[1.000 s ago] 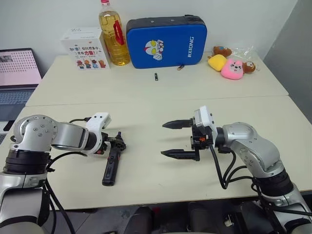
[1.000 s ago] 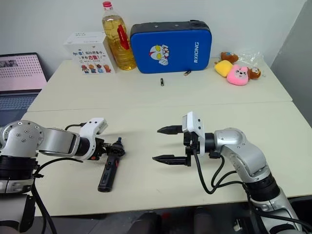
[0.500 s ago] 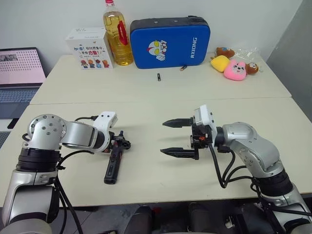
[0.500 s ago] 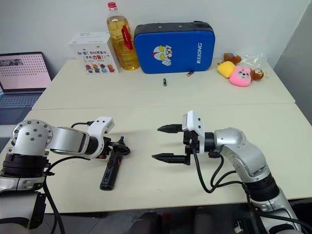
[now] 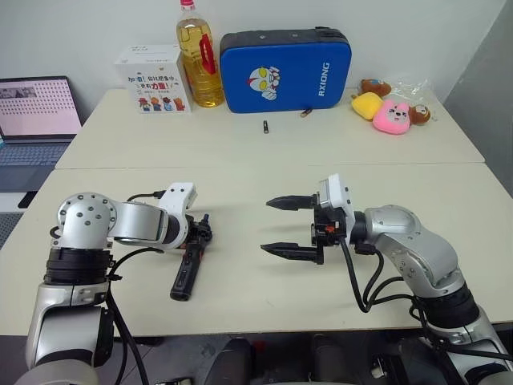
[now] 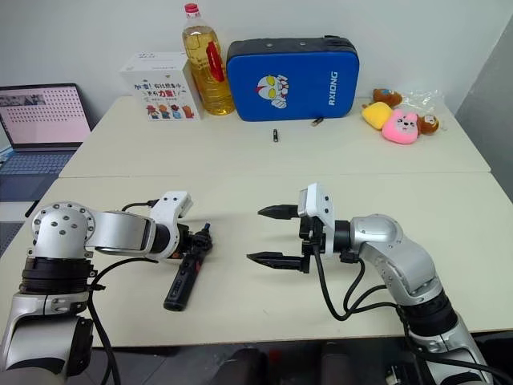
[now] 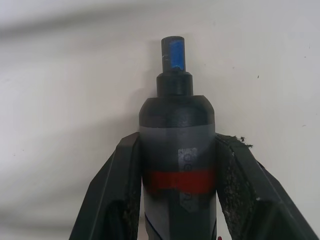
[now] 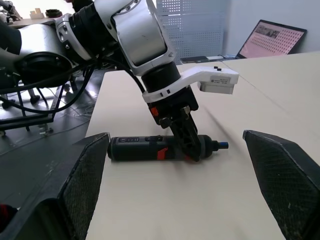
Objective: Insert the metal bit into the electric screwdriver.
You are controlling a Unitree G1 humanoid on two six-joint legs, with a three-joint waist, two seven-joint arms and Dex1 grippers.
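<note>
The electric screwdriver (image 5: 186, 271), black with a red band, lies flat on the near table (image 5: 264, 305), its tip end pointing away from me. My left gripper (image 5: 199, 235) is shut on it close to that tip. In the left wrist view both fingers (image 7: 117, 192) press the barrel (image 7: 177, 150) just beside the red band, and a short blue-marked stub sticks out of the tip. My right gripper (image 5: 267, 225) hovers open at mid-table, pointing left toward the tool with nothing between its fingers (image 8: 82, 187). The metal bit is out of view.
On the far table stand a blue case (image 5: 280, 58), an oil bottle (image 5: 199, 56), a white box (image 5: 154, 79) and plush toys (image 5: 393, 104). A short dark bit (image 5: 265, 126) and a brass piece (image 5: 304, 113) lie before the case. A laptop (image 5: 36, 108) sits at far left.
My left gripper has closed on the screwdriver's tip end. The camera has shifted a little; the right arm and the screwdriver have kept their places.
</note>
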